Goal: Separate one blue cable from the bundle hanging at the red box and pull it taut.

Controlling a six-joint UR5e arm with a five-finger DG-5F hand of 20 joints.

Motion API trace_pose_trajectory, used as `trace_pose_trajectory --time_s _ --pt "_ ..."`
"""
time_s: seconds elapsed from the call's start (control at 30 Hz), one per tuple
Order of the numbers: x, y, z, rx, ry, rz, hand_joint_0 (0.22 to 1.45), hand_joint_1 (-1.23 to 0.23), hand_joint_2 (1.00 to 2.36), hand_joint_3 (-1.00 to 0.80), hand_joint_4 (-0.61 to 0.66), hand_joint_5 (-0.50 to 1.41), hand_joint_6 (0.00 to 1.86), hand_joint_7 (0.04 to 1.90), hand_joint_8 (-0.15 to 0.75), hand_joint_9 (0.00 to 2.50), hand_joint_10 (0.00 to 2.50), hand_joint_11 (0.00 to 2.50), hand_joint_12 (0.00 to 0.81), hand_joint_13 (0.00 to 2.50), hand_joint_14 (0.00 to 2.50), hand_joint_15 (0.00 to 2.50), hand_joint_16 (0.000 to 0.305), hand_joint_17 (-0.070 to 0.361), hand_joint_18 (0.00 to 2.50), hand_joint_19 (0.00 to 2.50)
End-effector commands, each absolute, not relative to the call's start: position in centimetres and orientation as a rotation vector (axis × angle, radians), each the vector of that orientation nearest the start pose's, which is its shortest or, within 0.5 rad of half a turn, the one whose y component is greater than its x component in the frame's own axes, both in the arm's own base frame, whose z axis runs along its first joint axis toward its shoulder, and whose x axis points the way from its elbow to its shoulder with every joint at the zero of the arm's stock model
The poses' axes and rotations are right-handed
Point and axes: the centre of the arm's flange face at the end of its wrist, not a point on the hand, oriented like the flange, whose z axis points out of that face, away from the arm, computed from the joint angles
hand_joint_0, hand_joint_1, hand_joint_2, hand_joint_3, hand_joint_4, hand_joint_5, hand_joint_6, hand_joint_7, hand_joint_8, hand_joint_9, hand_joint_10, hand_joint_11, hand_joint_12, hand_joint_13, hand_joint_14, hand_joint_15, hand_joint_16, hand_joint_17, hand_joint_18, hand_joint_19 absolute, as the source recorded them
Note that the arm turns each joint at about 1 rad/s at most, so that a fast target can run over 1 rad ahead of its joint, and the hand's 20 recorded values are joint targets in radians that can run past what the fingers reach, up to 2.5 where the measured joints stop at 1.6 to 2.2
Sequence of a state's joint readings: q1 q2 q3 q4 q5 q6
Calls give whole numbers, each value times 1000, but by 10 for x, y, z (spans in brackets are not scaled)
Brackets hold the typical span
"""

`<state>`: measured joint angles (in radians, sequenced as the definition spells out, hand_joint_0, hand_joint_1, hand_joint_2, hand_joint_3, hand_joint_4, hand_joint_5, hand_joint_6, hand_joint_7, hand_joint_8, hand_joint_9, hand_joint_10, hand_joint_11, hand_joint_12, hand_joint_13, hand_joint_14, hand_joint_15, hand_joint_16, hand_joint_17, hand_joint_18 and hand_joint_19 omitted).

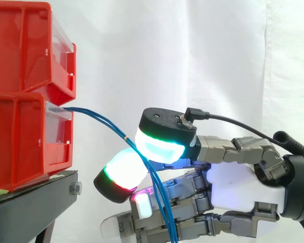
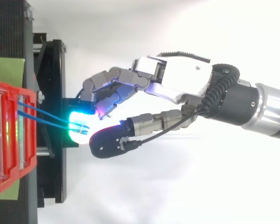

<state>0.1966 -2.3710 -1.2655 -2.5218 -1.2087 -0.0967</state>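
**Step in hand: grasp and separation.** The thin blue cables (image 1: 104,123) left the front of the lower red plastic bin (image 1: 20,147). This bin stood beneath a second red bin (image 1: 25,45) on the black metal stand (image 1: 35,197), before the white curtain (image 1: 192,50). From the bin front the cables sloped gently outward and down to the hand (image 1: 238,190). They then dropped steeply in front of the curled fingers to the lower edge of the side view.

**Hand state.** The fingers were curled. In the side view the black-capped thumb pad (image 1: 159,144), glowing green and white, lay above the cables. A finger pad (image 1: 122,174), glowing white and red, lay just below them. The cables passed through the narrow gap between the two pads, so the hand was judged to be clamped on them. At least two strands entered that pinch side by side, and whether one alone was gripped could not be told. In the top view two strands (image 2: 42,116) ran almost parallel from the bin to a cyan-glowing pad (image 2: 79,127).

**Progress.** The grasp appeared made, but separation was not confirmed. The run from bin to hand showed a slight curve and was judged not fully taut.

**Next move.**
1. Only one strand should sit between the pads; a second strand would need to be shed first.
2. The hand should then draw away from the bin along the line of the cable until the curve is gone.
3. The pull should be slow, since a hard pull could slip the cable through the pads or drag the bin forward.
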Motion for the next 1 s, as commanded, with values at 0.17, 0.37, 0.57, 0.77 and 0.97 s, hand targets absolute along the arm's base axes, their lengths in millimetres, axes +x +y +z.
trace_pose_trajectory --time_s 0.17,0.37,0.57,0.77,0.97 --pt "773 -17 186 1158 1032 1092 646 -741 1002 -474 141 -225 927 1000 300 864 17 962 276 649 11 306 25 55 400 140" --pt "773 -18 185 1159 1032 1090 585 -666 1000 -500 141 -215 916 1021 307 900 17 988 281 654 11 318 25 57 397 169" --pt "773 -16 185 1159 1033 1091 628 -680 1009 -407 126 -210 909 1060 302 917 17 975 284 670 11 322 25 57 403 190" --pt "773 -16 185 1160 1032 1090 660 -770 1019 -268 64 -231 933 1114 289 864 17 985 290 668 12 327 26 59 417 190" --pt "773 -15 184 1160 1033 1089 715 -829 1017 -316 89 -239 941 1100 283 849 17 975 285 664 12 323 27 61 438 182"
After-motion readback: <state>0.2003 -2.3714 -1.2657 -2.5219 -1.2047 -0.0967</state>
